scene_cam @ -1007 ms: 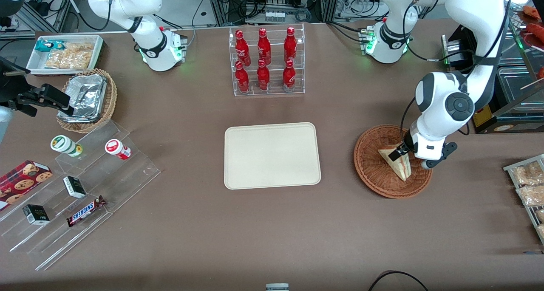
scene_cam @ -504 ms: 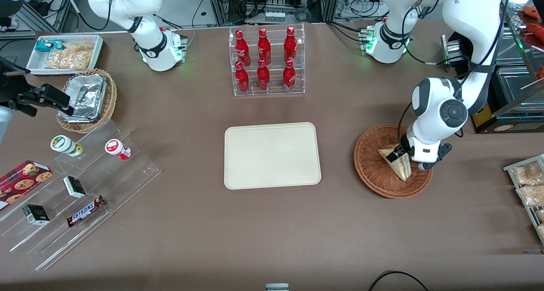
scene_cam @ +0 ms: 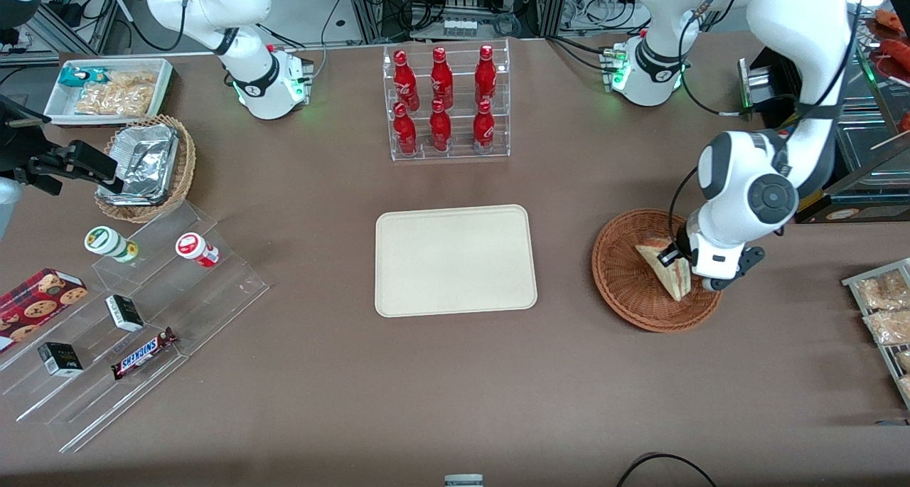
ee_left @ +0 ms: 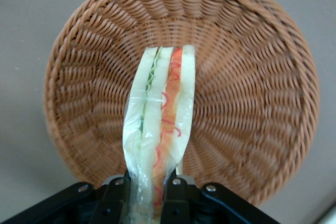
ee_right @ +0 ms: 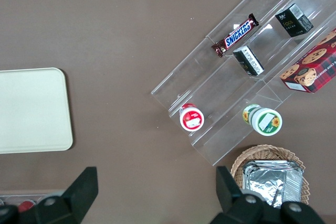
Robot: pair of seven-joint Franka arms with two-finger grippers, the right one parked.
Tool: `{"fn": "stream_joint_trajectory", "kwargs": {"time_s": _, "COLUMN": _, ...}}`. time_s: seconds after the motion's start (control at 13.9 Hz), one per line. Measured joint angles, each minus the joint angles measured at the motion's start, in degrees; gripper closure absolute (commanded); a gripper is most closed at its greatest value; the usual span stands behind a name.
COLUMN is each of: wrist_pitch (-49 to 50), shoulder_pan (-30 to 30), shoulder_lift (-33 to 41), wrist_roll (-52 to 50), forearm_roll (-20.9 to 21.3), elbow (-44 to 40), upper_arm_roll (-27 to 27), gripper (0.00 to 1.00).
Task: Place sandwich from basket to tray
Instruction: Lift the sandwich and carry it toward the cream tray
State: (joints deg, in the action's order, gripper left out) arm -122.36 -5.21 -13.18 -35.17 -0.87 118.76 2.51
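Wicker basket (ee_left: pixel 252 77) under sandwich (ee_left: pixel 160 129); gripper (ee_left: pixel 148 192) clamps its hidden end.

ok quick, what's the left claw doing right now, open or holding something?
Left claw: shut on the sandwich, above the basket.

even, bright overhead light w/ soft shadows; wrist view sharp, no glare or blur.

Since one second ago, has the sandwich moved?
Yes. Gripped by the end effector, the sandwich has shifted slightly in the basket.
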Motion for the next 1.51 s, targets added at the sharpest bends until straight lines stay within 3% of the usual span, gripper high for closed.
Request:
{"fn": "stream_joint_trajectory", "kwargs": {"time_s": 0.22, "wrist_pitch": 7.8, "shoulder_pan": -3.9, "shoulder_lift": 0.7, "wrist_roll": 4.7, "forearm_roll": 0.4, "elbow": -4.9, "upper_arm_roll": 0.5, "gripper": 0.94}}
{"fn": "stream_joint_trajectory", "kwargs": {"time_s": 0.43, "wrist_pitch": 8.0, "shoulder_pan": -9.9, "shoulder_lift": -0.7, "wrist_roll": 4.9, "forearm_roll": 4.5, "elbow": -6.2, "upper_arm_roll": 0.9, "gripper": 0.92}}
{"fn": "stream_joint_trajectory", "kwargs": {"time_s": 0.65, "wrist_pitch": 8.0, "shoulder_pan": -13.7, "shoulder_lift": -3.3, "wrist_roll": 4.9, "forearm_roll": 4.8, "elbow": -9.7, "upper_arm_roll": 1.0, "gripper": 0.94}}
{"fn": "stream_joint_trajectory", "kwargs": {"time_s": 1.15, "wrist_pitch": 7.8, "shoulder_pan": -22.7, "shoulder_lift": -14.4, "wrist_roll": -1.4, "forearm_roll": -1.3, "elbow": -22.4, "upper_arm_roll": 1.2, "gripper": 0.97}}
{"fn": "stream_joint_trajectory", "kwargs": {"time_s": 1.51, "wrist_pitch": 7.5, "shoulder_pan": -28.8, "shoulder_lift": -21.2, "wrist_roll": -9.9, "forearm_roll": -1.7, "elbow": -30.7, "upper_arm_roll": 1.3, "gripper": 0.97}}
